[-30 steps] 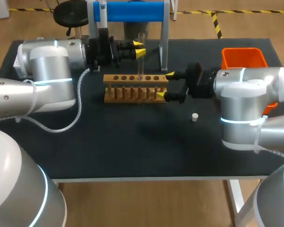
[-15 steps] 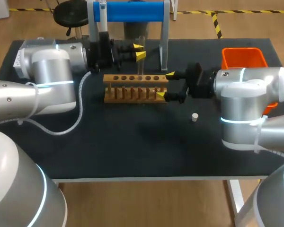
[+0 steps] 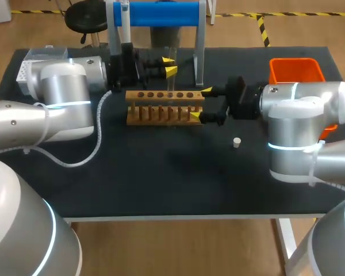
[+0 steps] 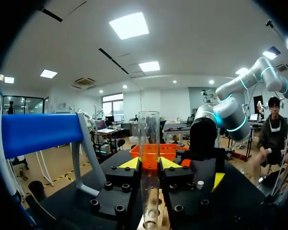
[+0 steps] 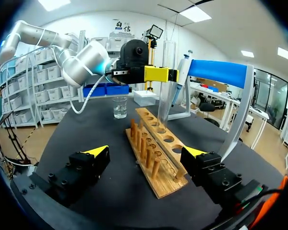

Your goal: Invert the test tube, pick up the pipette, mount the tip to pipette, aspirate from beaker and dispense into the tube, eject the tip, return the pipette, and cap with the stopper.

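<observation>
A clear test tube (image 4: pixel 149 143) stands upright between my left gripper's (image 4: pixel 150 164) yellow fingers, which are shut on it. Its lower end sits in a hole of the wooden rack (image 3: pixel 161 108). In the head view the left gripper (image 3: pixel 169 64) is just behind the rack. My right gripper (image 3: pixel 199 103) is open, one finger on each side of the rack's (image 5: pixel 153 148) right end. The pipette (image 3: pixel 125 17) hangs on the blue-barred stand (image 3: pixel 161 12). A glass beaker (image 5: pixel 119 107) stands beyond the rack's far end. The small white stopper (image 3: pixel 237 142) lies on the mat near my right arm.
An orange bin (image 3: pixel 296 70) sits at the back right, behind my right arm. A white tip box (image 3: pixel 37 57) is at the back left, partly hidden by my left arm. The stand's metal legs (image 3: pixel 199 52) rise just behind the rack.
My left gripper has come down a little toward the rack with the tube in it. The right arm has stayed still.
</observation>
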`<state>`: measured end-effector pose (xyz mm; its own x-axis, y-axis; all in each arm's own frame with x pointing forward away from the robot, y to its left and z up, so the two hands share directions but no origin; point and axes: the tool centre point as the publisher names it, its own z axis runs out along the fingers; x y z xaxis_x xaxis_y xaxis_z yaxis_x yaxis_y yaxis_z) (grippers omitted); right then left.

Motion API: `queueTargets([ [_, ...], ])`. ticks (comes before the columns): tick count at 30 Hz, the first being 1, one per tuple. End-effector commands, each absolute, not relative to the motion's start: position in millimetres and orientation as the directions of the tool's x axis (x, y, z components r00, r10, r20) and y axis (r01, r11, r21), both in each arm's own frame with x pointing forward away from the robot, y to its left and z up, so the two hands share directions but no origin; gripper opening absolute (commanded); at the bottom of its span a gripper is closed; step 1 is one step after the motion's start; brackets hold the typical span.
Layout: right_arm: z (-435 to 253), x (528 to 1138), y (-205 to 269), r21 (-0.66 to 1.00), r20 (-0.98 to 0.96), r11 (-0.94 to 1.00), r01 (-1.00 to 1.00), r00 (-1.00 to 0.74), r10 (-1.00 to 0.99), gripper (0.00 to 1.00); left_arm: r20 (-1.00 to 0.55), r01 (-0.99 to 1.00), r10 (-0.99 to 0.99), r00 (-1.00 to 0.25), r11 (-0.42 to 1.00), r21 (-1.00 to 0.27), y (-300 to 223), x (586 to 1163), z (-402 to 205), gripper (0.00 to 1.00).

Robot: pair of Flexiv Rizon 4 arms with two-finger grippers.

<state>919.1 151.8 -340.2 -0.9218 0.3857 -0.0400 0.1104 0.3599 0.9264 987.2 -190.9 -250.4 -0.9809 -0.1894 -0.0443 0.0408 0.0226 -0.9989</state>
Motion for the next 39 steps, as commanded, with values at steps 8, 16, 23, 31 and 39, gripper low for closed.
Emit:
queueTargets([
  [8,-340,919,152,0.926,-0.041,0.360,0.110,-0.921,0.387,1.00,-0.037,0.034,-0.199,-0.979,0.019,-0.999,-191,990,-261,0.00],
  [16,-340,919,152,0.926,-0.041,0.360,0.110,-0.921,0.387,1.00,-0.034,0.031,-0.207,-0.978,0.016,-0.999,-189,991,-268,0.00],
  [23,-340,919,152,0.926,-0.041,0.360,0.110,-0.921,0.387,1.00,-0.028,0.027,-0.217,-0.976,0.007,-1.000,-188,992,-275,0.00],
  [31,-340,919,152,0.926,-0.041,0.360,0.110,-0.921,0.387,1.00,-0.018,0.018,-0.222,-0.975,0.001,-1.000,-188,992,-283,0.00],
  [39,-340,919,152,0.926,-0.041,0.360,0.110,-0.921,0.387,1.00,-0.011,0.014,-0.222,-0.975,-0.011,-1.000,-189,992,-292,0.00],
])
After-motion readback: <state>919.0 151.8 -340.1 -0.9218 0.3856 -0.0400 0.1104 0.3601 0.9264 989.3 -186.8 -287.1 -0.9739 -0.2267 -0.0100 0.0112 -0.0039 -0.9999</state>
